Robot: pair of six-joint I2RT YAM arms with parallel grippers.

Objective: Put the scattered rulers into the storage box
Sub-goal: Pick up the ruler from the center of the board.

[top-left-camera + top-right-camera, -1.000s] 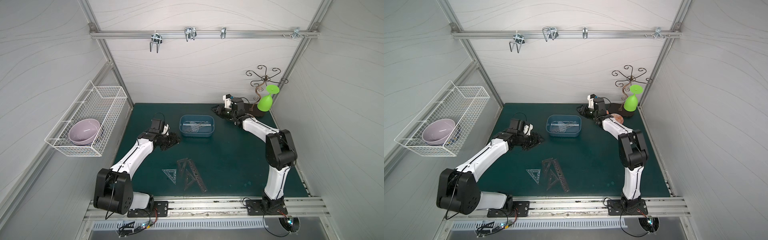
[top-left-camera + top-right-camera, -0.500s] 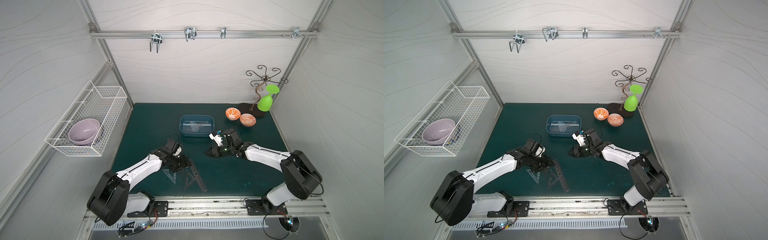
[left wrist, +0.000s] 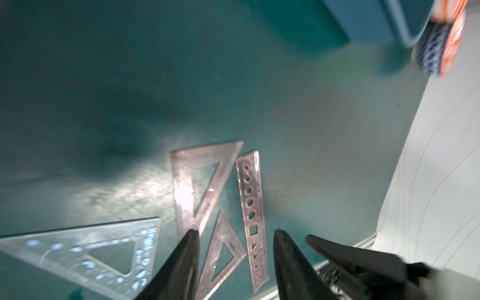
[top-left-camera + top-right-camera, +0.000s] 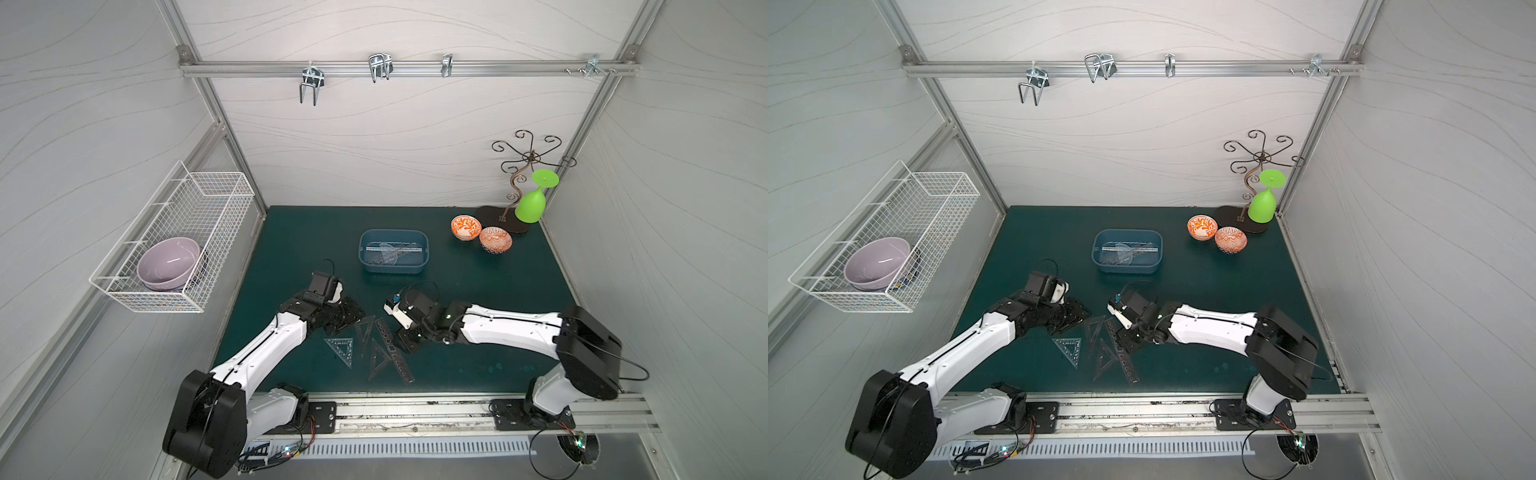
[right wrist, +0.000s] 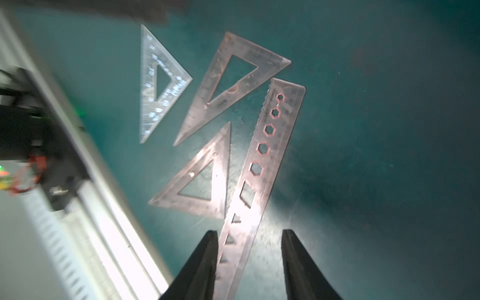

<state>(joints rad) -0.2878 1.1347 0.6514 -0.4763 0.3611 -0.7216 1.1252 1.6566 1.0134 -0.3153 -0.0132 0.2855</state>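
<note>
Low in the middle of both top views, four rulers lie flat on the green mat (image 4: 478, 282); the dark ones are hard to see there; the right wrist view shows them better: a bluish triangle (image 5: 148, 85), a big dark triangle (image 5: 214, 78), a small dark triangle (image 5: 220, 181) and a long dark strip (image 5: 278, 155) with holes, its near end cut off by the frame; the right claw (image 5: 249, 231) stands half open, one finger each side of that strip, not pinching it; the left claw (image 3: 236, 231) is half open too and holds nothing; the small dark triangle shows between its fingers, all blurry; farther back, mid-frame, sits the blue box (image 4: 393, 272); inside, a half-round ruler (image 4: 386, 254) and a thin clear ruler (image 4: 409, 248) are faint and hard to tell apart; past it, upper right, two orange bowls (image 4: 466, 227) sit side by side.
</note>
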